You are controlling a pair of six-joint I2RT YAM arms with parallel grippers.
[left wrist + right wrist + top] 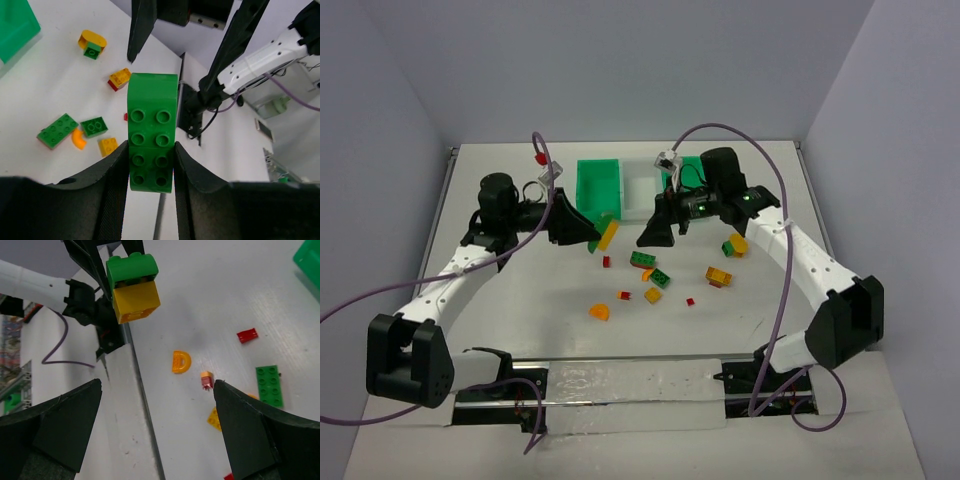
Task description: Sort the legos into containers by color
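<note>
My left gripper is shut on a green studded brick and holds it above the table. In the right wrist view this brick has a yellow brick stuck under it. My right gripper is open and empty, hovering in front of the containers. The left green bin and the white bin stand at the back; the right green bin is mostly hidden by my right arm. Loose legos lie below: green bricks, an orange half-disc, and an orange brick.
A yellow-and-green piece lies under the right arm. A yellow brick and tiny red bits lie mid-table. Purple cables arc over both arms. Walls close the table on three sides.
</note>
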